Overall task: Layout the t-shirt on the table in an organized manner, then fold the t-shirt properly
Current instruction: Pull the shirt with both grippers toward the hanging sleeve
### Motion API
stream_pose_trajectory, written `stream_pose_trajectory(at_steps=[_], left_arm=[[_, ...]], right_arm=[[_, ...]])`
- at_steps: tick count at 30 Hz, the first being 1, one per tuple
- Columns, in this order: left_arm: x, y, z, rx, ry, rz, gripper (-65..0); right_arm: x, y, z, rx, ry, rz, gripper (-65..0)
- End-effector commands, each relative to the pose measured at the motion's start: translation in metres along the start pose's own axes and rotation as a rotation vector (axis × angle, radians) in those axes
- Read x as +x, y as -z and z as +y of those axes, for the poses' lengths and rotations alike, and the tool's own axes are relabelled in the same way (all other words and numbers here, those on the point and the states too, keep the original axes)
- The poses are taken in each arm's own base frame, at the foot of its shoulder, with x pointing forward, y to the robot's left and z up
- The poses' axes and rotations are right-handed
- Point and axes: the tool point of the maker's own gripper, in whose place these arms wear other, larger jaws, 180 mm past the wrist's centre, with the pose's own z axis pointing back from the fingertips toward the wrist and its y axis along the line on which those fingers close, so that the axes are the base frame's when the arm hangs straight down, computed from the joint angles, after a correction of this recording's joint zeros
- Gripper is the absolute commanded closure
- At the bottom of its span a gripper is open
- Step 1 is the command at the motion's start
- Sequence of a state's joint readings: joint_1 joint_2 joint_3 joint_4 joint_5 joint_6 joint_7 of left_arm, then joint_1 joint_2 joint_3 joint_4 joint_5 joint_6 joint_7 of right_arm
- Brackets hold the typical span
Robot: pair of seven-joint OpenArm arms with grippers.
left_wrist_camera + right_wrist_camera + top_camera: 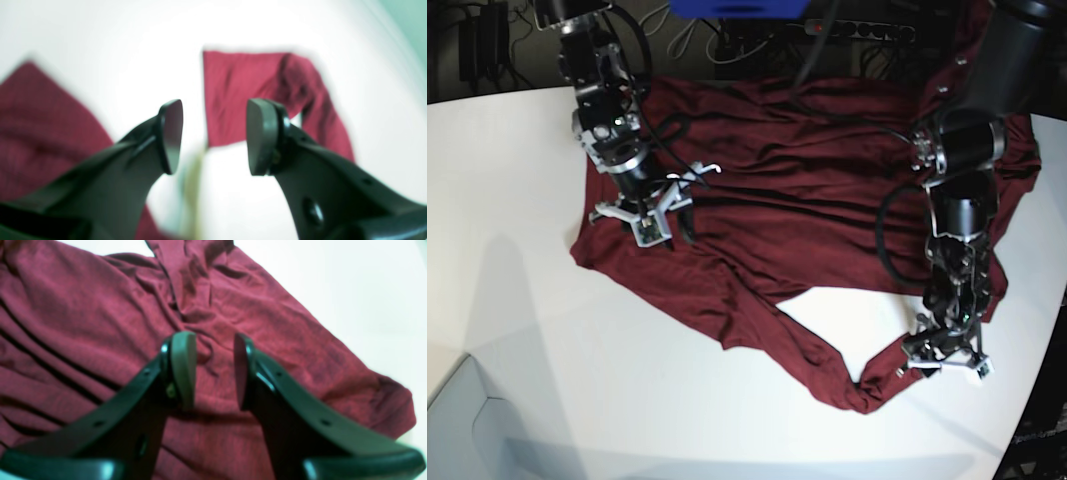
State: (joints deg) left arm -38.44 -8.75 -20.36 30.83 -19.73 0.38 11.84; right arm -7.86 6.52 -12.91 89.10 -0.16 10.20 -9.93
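While the t-shirt (797,170) lies spread and wrinkled across the far half of the table (547,330), both arms hang over it with nothing in their claws. In the base view the shirt's body runs from the far left to the far right edge, and one long strip of cloth trails toward the near side, ending in a bunched tip near the right-hand arm. The right gripper (213,370) hovers over the creased fabric close to the shirt's left edge, its two dark fingers (181,366) parted with bare cloth showing in the gap between them. The left gripper (215,136) hovers above white tabletop beside the trailing strip, its pads (262,136) likewise spread apart and holding nothing; its wrist view is blurred, but a flat piece of maroon cloth shows beyond the gap and another fold at the left.
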Motion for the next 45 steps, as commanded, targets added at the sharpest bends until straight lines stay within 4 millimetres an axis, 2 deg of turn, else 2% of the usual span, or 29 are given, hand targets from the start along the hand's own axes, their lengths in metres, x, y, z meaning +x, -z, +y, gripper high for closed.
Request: stream_pose_trajectory(at_steps=[1, 4, 8, 13, 17, 20, 23, 26, 28, 33, 36, 38, 40, 45], left_arm=[[0.017, 0.002, -0.004, -0.008, 0.019, -0.049, -29.8], [0.011, 0.006, -0.023, -0.039, 0.142, -0.087, -29.8], [-0.01, 0.007, -0.038, -0.076, 0.31, -0.094, -29.8], [-0.022, 0.008, -0.028, -0.06, 0.342, -0.081, -29.8], [-0.018, 0.008, -0.022, -0.052, 0.346, -0.084, -29.8], [-0.006, 0.008, -0.006, -0.029, 0.352, -0.097, -29.6], [0.001, 0.008, 0.004, -0.014, 0.347, -0.102, -29.4], [0.024, 0.006, 0.015, -0.003, 0.301, -0.131, -29.3], [0.023, 0.0, 0.03, 0.003, 0.27, -0.099, -29.3], [0.046, -0.026, 0.029, -0.07, 0.25, -0.143, -29.3], [0.05, -0.044, 0.025, -0.114, 0.291, -0.154, -29.3], [0.047, -0.054, 0.022, -0.137, 0.313, -0.155, -29.3], [0.045, -0.064, 0.03, -0.137, 0.314, -0.158, -29.3], [0.055, -0.079, 0.063, -0.081, 0.254, -0.202, -29.3]], right_arm=[[0.015, 0.0, -0.001, -0.002, -0.002, -0.052, -20.1], [0.015, 0.0, -0.001, -0.002, 0.0, -0.052, -20.1], [0.015, 0.0, -0.001, -0.002, 0.0, -0.052, -20.1], [0.024, 0.003, -0.003, -0.004, -0.007, -0.073, -20.1], [0.038, 0.009, -0.009, -0.013, -0.017, -0.103, -20.1], [0.055, 0.017, -0.014, -0.021, -0.021, -0.138, -20.1], [0.072, 0.039, -0.014, -0.022, 0.004, -0.159, -20.1], [0.084, 0.07, -0.016, -0.02, 0.023, -0.137, -20.0], [0.096, 0.091, -0.014, -0.011, 0.038, -0.125, -20.0], [0.119, 0.134, -0.001, 0.025, 0.06, -0.099, -20.0], [0.12, 0.157, 0.009, 0.05, 0.074, -0.046, -20.0], [0.114, 0.166, 0.013, 0.061, 0.083, -0.023, -20.0], [0.105, 0.171, 0.014, 0.064, 0.09, -0.011, -20.0], [0.074, 0.176, 0.026, 0.08, 0.116, 0.016, -20.2]])
